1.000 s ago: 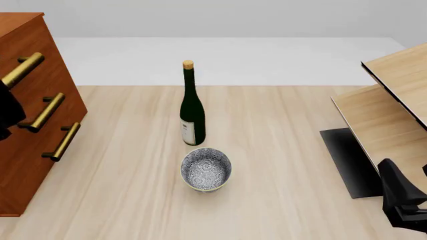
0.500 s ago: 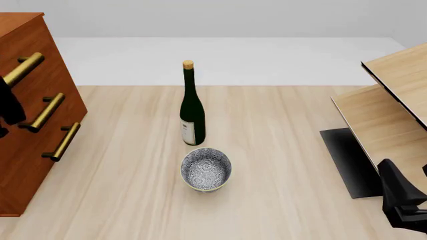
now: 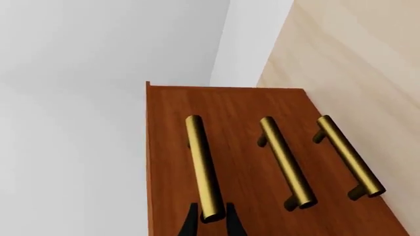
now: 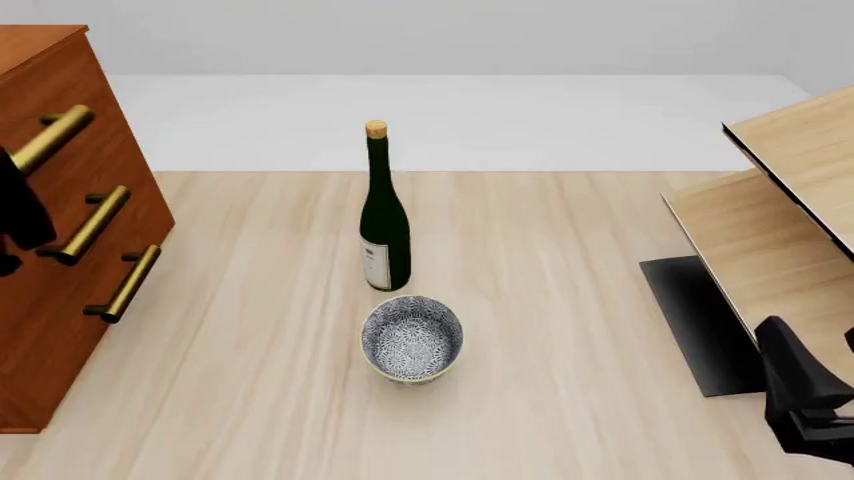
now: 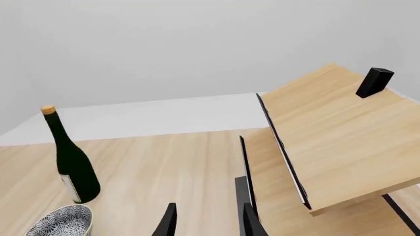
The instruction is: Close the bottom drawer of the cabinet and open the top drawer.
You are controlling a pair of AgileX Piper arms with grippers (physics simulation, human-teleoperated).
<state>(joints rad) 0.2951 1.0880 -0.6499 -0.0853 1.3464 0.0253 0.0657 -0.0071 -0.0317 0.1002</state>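
1. The cabinet (image 4: 54, 230) sits at 9 o'clock on the bench (image 4: 561, 300). All 3 drawer fronts look flush from the left wrist cam, so the bottom drawer (image 3: 354, 196) seems shut already.
2. Top drawer (image 3: 172, 162): still closed, and its brass handle (image 3: 202, 167) now runs right between the left pincer (image 3: 208, 223) tips. The fingers straddle the bar, one per side; can't tell if they're clenched on it yet or just bracketing.
3. Change vs a sec ago: front cam shows the left pincer's dark bulk crept up toward the top handle. Small move, but it reads as lining up for the pull.
4. Right pincer (image 5: 206, 221) parked at 4 o'clock, released, nothing in it.
5. Outward: bottle (image 4: 383, 215) and patterned bowl (image 4: 412, 337) mid-bench, well apart from the action.
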